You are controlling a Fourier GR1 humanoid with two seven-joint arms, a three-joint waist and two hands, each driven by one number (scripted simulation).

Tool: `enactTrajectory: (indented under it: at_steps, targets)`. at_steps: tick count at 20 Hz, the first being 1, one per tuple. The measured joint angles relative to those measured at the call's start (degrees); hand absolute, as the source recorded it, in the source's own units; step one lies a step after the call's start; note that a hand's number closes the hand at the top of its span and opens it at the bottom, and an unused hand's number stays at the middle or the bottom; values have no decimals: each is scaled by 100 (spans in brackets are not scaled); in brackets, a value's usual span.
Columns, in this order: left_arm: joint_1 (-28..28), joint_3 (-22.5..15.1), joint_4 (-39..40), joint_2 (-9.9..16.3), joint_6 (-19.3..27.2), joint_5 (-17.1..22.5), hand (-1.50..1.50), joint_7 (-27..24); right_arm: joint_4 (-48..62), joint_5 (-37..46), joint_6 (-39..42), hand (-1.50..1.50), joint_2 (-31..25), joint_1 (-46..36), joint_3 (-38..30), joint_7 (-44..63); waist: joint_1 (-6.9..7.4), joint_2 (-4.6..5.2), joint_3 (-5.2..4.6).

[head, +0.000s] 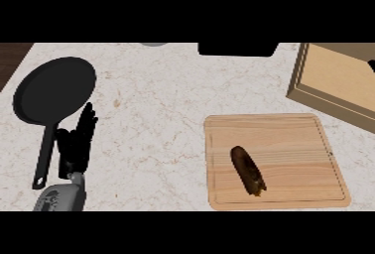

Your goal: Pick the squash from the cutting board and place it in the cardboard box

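I see the dark brown elongated squash (pixel 248 170) lying flat on the light wooden cutting board (pixel 293 139), left of the board's centre, long axis running from mid-board toward the board's near edge. Nothing is touching it. The board sits at the worktop's near right. The tan cardboard box (pixel 338 79) is at the worktop's far right corner, just past the board's far right corner, set at an angle, partly cut off by the view's edge.

My left hand (pixel 77 141) shows at the worktop's near left, black fingers straight and pointing up, relaxed, holding nothing. It sits just beside the handle of the black round frying pan (pixel 55 89), which lies along the left edge; I can't tell whether they touch. Right hand shows only as a black fingertip at the right edge of the head view. White marbled worktop (pixel 161 114) carries everything.
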Motion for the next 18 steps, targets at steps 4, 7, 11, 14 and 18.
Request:
enactTrajectory:
  at_steps: [4,7,11,14,18]
  targets:
    - [-67,19,-28,58,-83,44,0,50,1192,79,-360,-150,-92,-405,-149,-153,72,29,4]
    - [-110,-23,15,1,-74,28,0,37,1882,-23,-403,-150,-106,-614,-315,-323,105,52,11]
    - [-31,-66,-100,-38,-78,30,0,54,2526,-282,-431,-150,-101,-750,-593,-779,127,57,16]
    - [-24,-68,-160,-25,-91,37,0,83,2798,-608,-272,-150,-144,-846,-879,-1259,115,54,20]
    - [72,-44,-147,-5,-113,49,0,14,3109,-1175,271,-150,-297,-1004,-1376,-1701,89,48,21]
